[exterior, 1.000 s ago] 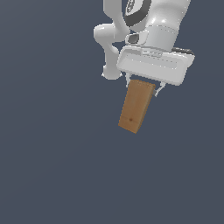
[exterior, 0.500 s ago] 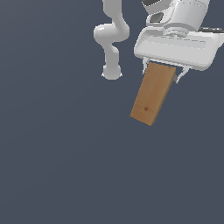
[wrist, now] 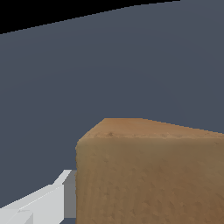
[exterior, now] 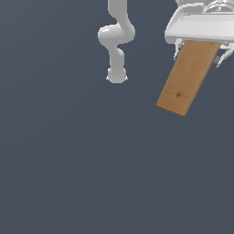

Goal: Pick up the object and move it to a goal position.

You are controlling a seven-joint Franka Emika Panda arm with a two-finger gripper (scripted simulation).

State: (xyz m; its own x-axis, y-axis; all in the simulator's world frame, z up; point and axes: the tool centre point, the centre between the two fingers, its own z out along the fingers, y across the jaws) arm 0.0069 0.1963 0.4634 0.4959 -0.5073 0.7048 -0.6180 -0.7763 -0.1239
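Up near the top of the exterior view's right, the wooden block (exterior: 187, 77) hangs slantwise beneath the white tool (exterior: 199, 48), its upper end tucked between the fingers and its free end pointing down toward the exterior view's left. A small dark knot marks the face near that free end. It is well clear of the grey desk (exterior: 91, 173), so it is lifted and carried in the air. The tool is clenched on the block, gripping it across its narrow width at one end; in the wrist view the block (wrist: 148, 175) fills the frame close to the camera, with one pale finger (wrist: 39, 203) showing beside it.

By its look the block is stiff and solid, not fragile, and likely of moderate weight for its size. Held at one end, the long free part acts as a lever, so I judge it could swing or slip in the grip under quick moves; a hold nearer the middle would be steadier. Its flat faces should give the fingers fair purchase.

Behind it the arm's base and lower links (exterior: 116, 41) stand on the desk. No goal marker is visible.
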